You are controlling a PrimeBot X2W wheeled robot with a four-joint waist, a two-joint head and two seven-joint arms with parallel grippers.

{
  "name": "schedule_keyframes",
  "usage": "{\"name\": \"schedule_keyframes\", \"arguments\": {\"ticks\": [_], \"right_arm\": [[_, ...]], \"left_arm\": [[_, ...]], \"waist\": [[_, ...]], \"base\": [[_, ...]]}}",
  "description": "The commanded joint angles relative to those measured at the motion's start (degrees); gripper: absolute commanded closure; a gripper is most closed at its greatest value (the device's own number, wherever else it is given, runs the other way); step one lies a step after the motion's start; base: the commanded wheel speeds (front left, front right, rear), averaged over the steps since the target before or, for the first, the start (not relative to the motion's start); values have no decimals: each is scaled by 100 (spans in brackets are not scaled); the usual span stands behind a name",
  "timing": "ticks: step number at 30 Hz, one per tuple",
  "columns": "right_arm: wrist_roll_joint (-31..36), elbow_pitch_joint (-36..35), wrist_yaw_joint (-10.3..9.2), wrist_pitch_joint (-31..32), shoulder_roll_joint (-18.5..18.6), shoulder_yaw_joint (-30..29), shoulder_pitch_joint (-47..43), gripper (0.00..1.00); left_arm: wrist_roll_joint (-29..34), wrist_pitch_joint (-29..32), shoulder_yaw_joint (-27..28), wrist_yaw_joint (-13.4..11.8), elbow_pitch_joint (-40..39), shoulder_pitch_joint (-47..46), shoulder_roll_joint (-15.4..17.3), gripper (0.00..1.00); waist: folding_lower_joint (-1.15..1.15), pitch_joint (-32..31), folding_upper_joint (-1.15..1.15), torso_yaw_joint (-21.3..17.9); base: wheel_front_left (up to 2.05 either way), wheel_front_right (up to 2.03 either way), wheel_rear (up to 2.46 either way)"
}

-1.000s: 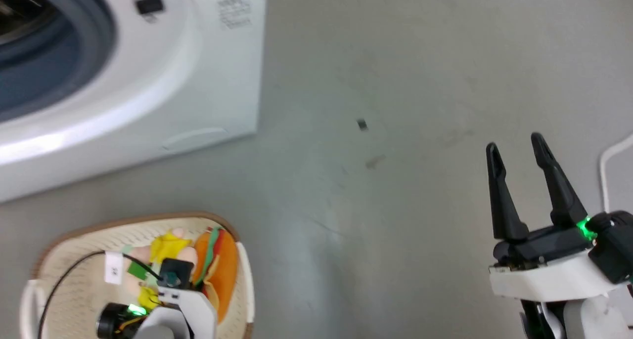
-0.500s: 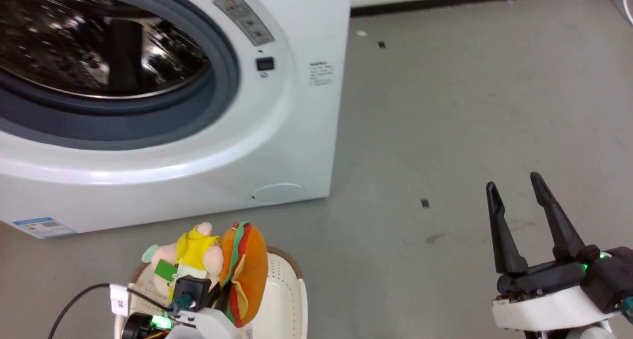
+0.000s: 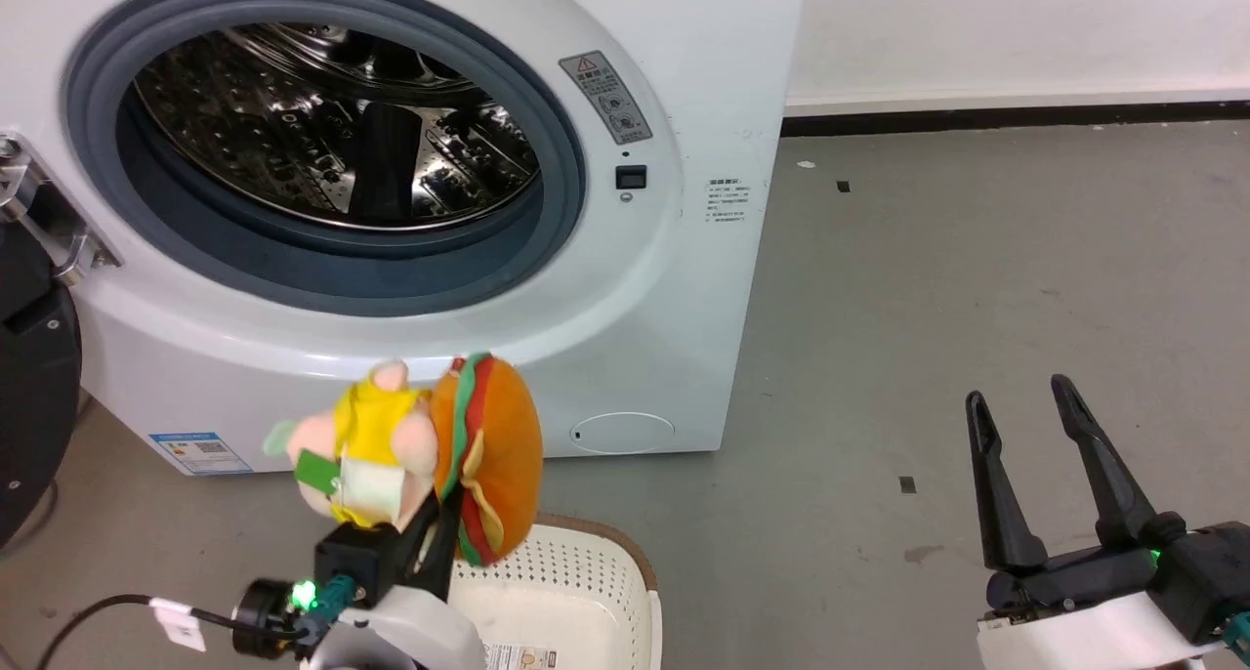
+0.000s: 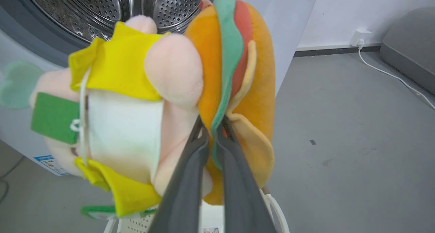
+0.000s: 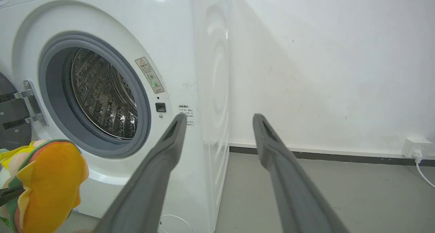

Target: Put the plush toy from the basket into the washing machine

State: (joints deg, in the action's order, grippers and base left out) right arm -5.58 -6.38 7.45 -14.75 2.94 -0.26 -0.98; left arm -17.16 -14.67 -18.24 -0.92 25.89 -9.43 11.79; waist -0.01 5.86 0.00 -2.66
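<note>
**One thin pinch holds the toy**

A quick swing could shake the plush toy loose short of the washing machine. The left gripper is clenched on just a fold between its bun layers, bulk bulging either side, above the basket. The right gripper stands spread, empty.

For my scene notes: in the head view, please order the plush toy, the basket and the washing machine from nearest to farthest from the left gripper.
1. The plush toy, clamped in the left gripper.
2. The basket, just beneath it.
3. The washing machine, ahead, beyond the toy.
</note>
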Motion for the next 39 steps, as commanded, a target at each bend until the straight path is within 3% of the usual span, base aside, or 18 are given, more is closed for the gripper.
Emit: {"name": "schedule_keyframes", "arguments": {"ticks": [1, 9, 21, 33, 39], "right_arm": [[4, -21, 3, -25, -6, -2, -70, 0], [3, -81, 3, -25, -6, 49, 11, 0], [-52, -210, 3, -25, -6, 178, 506, 0], [-320, -348, 3, -25, -6, 59, 1173, 0], [-440, -407, 3, -25, -6, 70, 1363, 0]], "left_arm": [[61, -32, 109, -46, -303, 54, 38, 100], [179, -32, 574, -10, -1401, -100, 143, 100], [173, 136, 1160, 70, -1551, -1539, 616, 100], [290, 1002, 1535, 127, -917, -3515, 1631, 100], [409, 1521, 1469, 322, -484, -4674, 2087, 100]], "waist": [[1, -8, 0, 32], [1, 202, 0, -47], [1, 1343, 0, -590], [1, 2737, 0, -1257], [1, 3273, 0, -1466]], "base": [[0, 0, 0], [0, 0, 0], [0, 0, 0], [0, 0, 0], [0, 0, 0]]}}
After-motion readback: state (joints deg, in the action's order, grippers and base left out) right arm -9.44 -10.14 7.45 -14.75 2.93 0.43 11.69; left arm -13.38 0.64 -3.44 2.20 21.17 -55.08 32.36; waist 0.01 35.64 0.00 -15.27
